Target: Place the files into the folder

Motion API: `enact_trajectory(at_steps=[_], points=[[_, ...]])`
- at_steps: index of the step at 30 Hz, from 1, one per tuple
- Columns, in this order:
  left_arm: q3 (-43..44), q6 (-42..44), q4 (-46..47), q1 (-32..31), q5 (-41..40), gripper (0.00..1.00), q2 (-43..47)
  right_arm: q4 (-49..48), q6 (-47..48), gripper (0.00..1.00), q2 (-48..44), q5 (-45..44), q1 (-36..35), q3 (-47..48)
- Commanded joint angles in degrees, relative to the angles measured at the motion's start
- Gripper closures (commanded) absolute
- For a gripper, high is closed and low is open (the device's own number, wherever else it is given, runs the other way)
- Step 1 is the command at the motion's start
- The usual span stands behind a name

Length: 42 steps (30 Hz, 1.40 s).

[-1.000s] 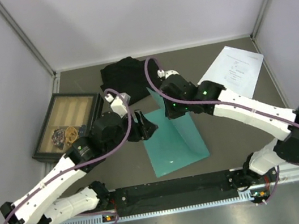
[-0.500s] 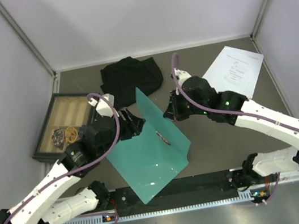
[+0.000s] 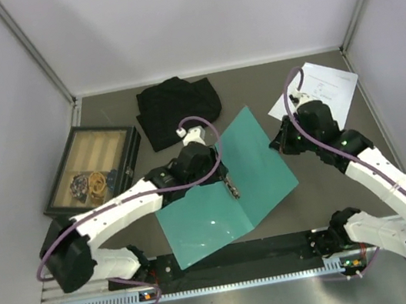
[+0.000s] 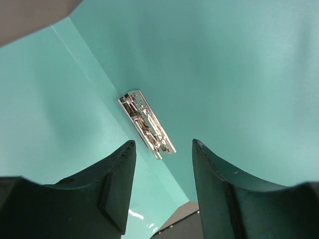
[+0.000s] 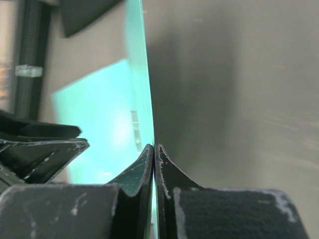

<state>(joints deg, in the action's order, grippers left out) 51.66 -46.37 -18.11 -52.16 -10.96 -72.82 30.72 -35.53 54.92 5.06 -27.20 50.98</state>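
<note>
The teal folder lies open on the table, its metal clip at the spine. My right gripper is shut on the outer edge of the folder's right cover and holds that cover raised high; the right wrist view shows the jaws pinching the thin teal edge. My left gripper is open and empty just above the spine. In the left wrist view its fingers straddle the clip over the folder. The white files lie at the back right, partly under the right arm.
A black cloth lies at the back, just behind the folder. A dark-framed wooden tray with small items stands at the left. A black rail runs along the near edge, touching the folder's front corner.
The right gripper has pulled the cover out to the right, and the folder now lies spread open. The left gripper has moved right, over the spine and clip.
</note>
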Motion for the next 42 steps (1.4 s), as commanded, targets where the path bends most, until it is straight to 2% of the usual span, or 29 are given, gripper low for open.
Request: enact_trajectory(at_steps=[1,3,6,8,9,11,12,18,24,30,33,35,36,40,42], points=[[4.8,0.2,9.0,0.1,3.2,0.46,-7.1,5.7,7.0,1.00,1.7,-4.6,2.2,0.5],[6.3,0.0,10.6,0.1,5.2,0.46,-12.4,10.0,7.8,1.00,4.7,-9.9,2.7,1.3],[9.7,-0.2,12.6,0.1,7.7,0.46,-19.8,14.4,7.3,0.96,9.7,-9.9,6.4,1.7],[12.5,-0.1,12.7,0.2,9.3,0.45,-25.4,15.1,7.9,0.79,11.5,-10.5,10.4,1.4],[13.6,0.4,12.2,0.2,10.2,0.45,-27.4,16.1,8.4,0.66,12.7,-13.3,11.0,1.8],[17.1,0.6,10.3,0.2,10.7,0.45,-33.1,17.4,9.8,0.52,12.8,-16.5,11.3,4.4],[18.3,0.8,10.2,0.2,12.4,0.45,-34.7,17.8,10.3,0.41,12.1,-16.8,11.3,5.3],[19.8,-0.4,14.0,0.3,16.3,0.45,-41.8,16.5,10.5,0.11,9.8,-14.0,11.3,11.1],[22.7,0.2,11.5,0.4,20.9,0.43,-44.9,12.8,9.0,0.08,13.1,-12.1,13.9,12.6],[26.0,5.7,7.5,1.1,21.5,0.34,-37.2,6.9,7.4,0.08,17.6,-3.8,23.8,11.2],[28.6,5.6,8.1,2.3,24.4,0.31,-35.6,5.8,7.1,0.09,21.2,-4.5,25.4,12.2],[31.5,4.9,9.4,2.5,28.7,0.30,-37.6,5.0,5.2,0.09,23.4,-3.2,28.8,12.9],[35.9,4.5,9.2,2.5,29.8,0.30,-39.1,3.0,4.4,0.10,25.0,-2.1,30.3,12.8],[47.5,4.1,9.8,2.5,33.7,0.33,-50.5,-1.6,1.9,0.13,29.4,3.5,38.9,11.8],[54.1,3.7,10.9,2.5,33.8,0.35,-56.1,-3.9,2.4,0.13,31.2,5.0,40.8,12.4]])
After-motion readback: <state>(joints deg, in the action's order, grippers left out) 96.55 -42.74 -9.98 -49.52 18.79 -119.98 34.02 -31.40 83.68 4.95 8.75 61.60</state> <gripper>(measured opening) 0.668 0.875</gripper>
